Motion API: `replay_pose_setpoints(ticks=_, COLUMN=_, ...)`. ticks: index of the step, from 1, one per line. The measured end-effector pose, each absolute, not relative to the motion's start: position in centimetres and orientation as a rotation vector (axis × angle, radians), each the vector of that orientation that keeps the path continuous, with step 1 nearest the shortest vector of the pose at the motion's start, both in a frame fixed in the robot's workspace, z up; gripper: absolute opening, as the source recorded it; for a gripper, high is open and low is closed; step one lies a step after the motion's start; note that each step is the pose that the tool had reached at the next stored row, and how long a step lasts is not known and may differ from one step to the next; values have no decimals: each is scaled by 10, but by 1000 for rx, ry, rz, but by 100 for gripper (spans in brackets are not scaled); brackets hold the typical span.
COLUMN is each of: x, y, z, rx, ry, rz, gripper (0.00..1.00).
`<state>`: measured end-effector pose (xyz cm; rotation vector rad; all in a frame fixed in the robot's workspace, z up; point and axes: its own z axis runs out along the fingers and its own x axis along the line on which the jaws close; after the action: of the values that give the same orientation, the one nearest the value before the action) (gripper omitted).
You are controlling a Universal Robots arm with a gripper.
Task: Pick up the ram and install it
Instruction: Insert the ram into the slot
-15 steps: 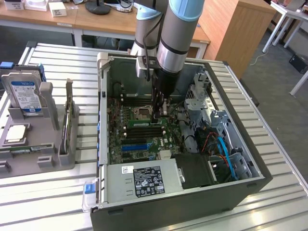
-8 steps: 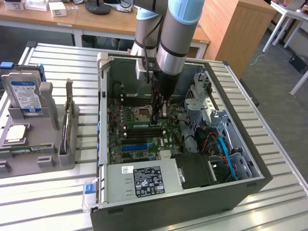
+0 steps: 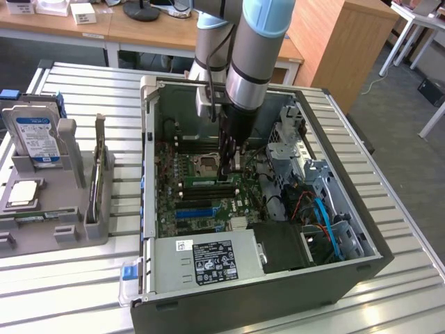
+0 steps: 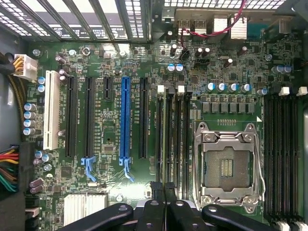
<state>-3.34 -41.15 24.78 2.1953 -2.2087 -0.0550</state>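
Green flat motherboard [image 4: 110, 139]; long blue plastic slot [image 4: 125, 120]; long white plastic slot [image 4: 51, 115]; black angular gripper [image 4: 163, 186]; silver boxy hard drive [image 3: 28, 113], blue-white label [image 3: 36, 139].
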Motion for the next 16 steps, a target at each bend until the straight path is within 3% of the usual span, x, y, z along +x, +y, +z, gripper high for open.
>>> replay_pose_setpoints(ticks=16, x=-33, y=-412, z=244, rx=2195, ry=-2208, rz=-55, gripper=12)
